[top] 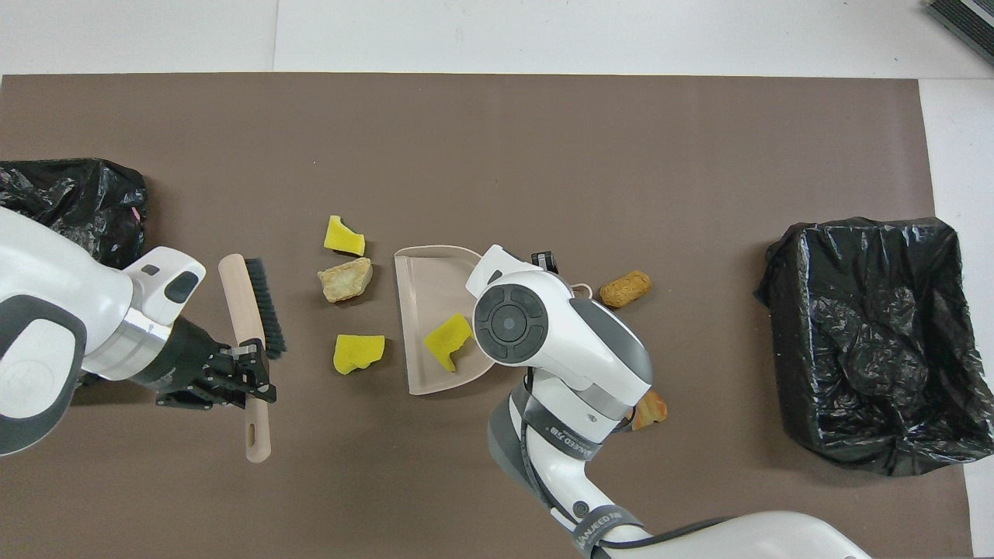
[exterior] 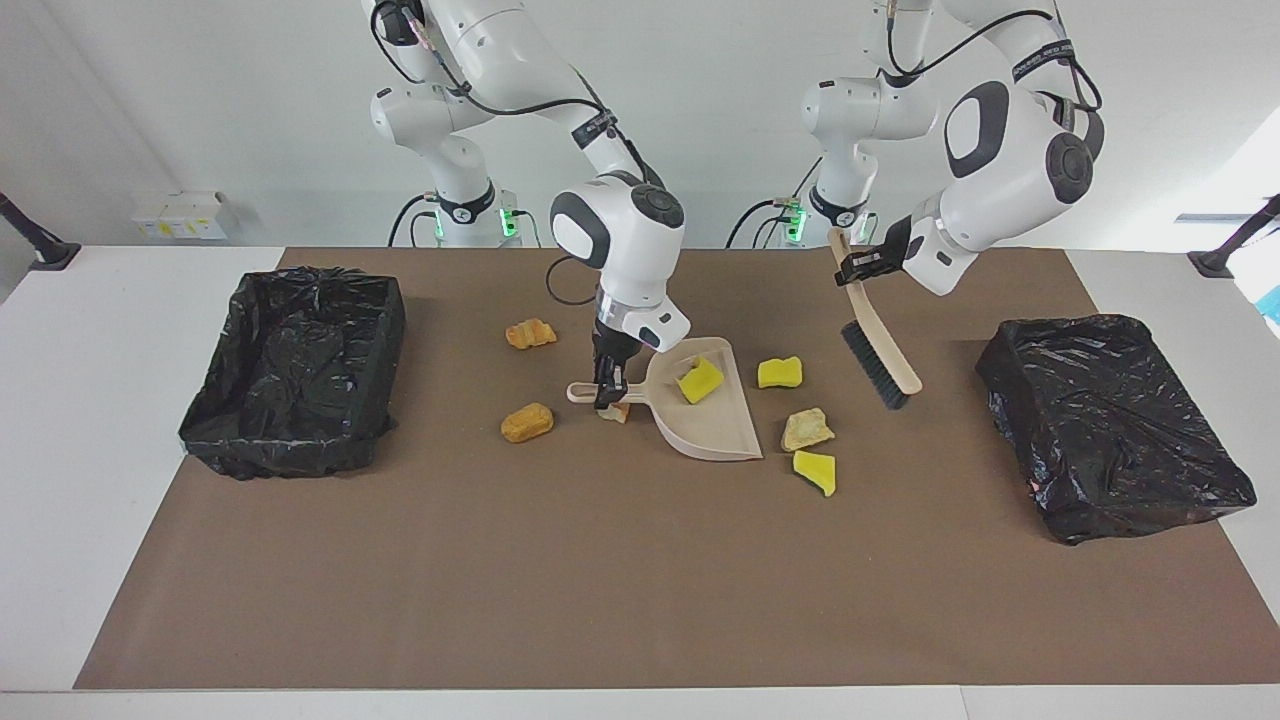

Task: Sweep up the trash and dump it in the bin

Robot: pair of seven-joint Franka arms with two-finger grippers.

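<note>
Now, sweeping across the facing view from the right arm's end of the table: an open black-lined bin [exterior: 295, 370] sits on the brown mat [exterior: 600, 580], then two tan-orange lumps [exterior: 527, 422] lie on the mat, one of them close to the end of the beige dustpan's handle. The right gripper [exterior: 610, 392] is down low, clamped on the dustpan's handle, with one yellow wedge [exterior: 699, 380] in the pan. Just beside the pan's open edge lie a second yellow wedge [exterior: 779, 372], a tan lump [exterior: 806, 429] and a third wedge [exterior: 816, 471]. The left gripper [exterior: 862, 264] is up in the air, closed tight on the brush [exterior: 880, 350], bristles hanging down over bare mat. Last comes another bag-covered bin [exterior: 1110, 420].
</note>
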